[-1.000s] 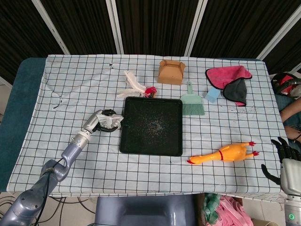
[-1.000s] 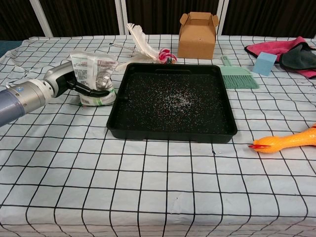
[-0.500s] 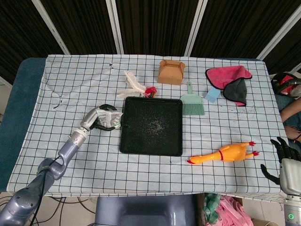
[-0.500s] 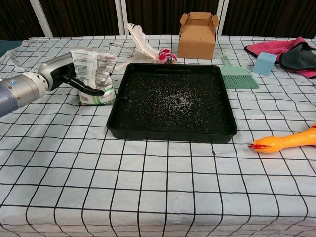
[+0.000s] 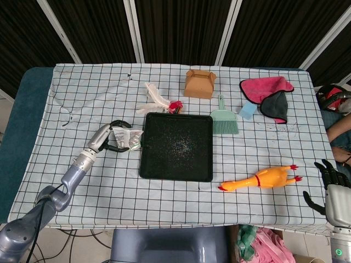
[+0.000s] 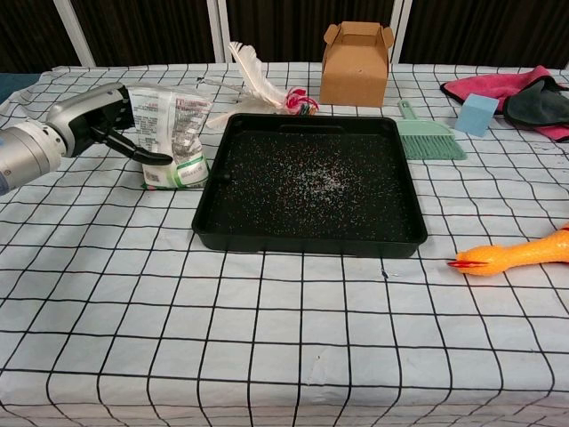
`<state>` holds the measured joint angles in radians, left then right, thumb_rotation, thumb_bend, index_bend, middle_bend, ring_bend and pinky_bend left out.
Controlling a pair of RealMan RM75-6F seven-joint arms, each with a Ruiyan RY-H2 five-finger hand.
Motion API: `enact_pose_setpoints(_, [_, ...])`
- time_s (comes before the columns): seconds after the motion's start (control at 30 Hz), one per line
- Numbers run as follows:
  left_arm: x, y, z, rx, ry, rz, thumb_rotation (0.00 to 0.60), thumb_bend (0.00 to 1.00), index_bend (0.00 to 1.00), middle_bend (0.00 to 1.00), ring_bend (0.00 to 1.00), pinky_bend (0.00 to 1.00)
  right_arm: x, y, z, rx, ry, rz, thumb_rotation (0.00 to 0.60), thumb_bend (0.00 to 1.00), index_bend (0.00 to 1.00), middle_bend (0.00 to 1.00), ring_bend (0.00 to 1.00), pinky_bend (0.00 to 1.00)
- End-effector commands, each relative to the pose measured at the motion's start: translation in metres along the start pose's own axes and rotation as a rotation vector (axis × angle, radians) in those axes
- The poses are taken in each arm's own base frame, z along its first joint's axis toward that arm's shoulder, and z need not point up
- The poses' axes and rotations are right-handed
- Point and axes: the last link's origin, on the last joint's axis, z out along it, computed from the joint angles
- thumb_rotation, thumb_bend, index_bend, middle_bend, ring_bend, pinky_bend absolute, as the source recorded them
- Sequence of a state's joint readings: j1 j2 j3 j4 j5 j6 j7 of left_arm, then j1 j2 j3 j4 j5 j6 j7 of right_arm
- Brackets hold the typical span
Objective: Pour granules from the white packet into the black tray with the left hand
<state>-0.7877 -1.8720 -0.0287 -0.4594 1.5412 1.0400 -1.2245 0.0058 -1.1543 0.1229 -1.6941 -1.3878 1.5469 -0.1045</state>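
The white packet (image 6: 173, 138) stands upright on the cloth, just left of the black tray (image 6: 404, 233), with its base against the tray's left wall. Pale granules lie scattered over the tray's floor. My left hand (image 6: 100, 124) is at the packet's left side with its fingers spread; one dark finger (image 6: 147, 157) reaches across the packet's lower left edge, and nothing is gripped. From the head view, the left hand (image 5: 105, 137) is beside the packet (image 5: 130, 140), left of the tray (image 5: 147, 171). My right hand (image 5: 330, 183) hangs off the table's right front corner with its fingers apart, holding nothing.
A white feather (image 6: 252, 67) and a small red item lie behind the tray. A brown cardboard box (image 6: 356, 64) stands at the back. A green brush (image 6: 428, 135), a blue sponge (image 6: 475, 114) and red and dark cloths (image 6: 533, 89) lie to the right. A rubber chicken (image 6: 524, 253) lies at the front right.
My left hand has let go of the packet and drawn back to the left. The packet stays upright beside the tray. The right hand has not moved.
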Motion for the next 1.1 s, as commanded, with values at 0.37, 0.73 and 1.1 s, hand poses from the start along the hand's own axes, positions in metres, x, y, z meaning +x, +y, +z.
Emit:
enact_pose_setpoints(0.37, [0.028,0.002,-0.023,-0.058,0.114,0.068,0.600,0.12,0.30,0.24,0.14,0.21,0.000,0.000,0.000,0.003,0.000,-0.001,0.600,0.24,0.17,0.08,0.17,0.17])
enact_pose_setpoints(0.73, [0.083,-0.010,-0.099,0.100,0.263,0.457,0.600,0.13,0.30,0.24,0.13,0.19,0.001,0.001,0.001,0.001,0.003,-0.008,0.600,0.24,0.17,0.08,0.17,0.17])
enact_pose_setpoints(1.1, [0.119,0.030,-0.210,0.344,0.242,0.588,0.600,0.13,0.22,0.16,0.06,0.16,0.003,0.002,0.001,0.010,0.008,-0.022,0.600,0.24,0.17,0.08,0.17,0.17])
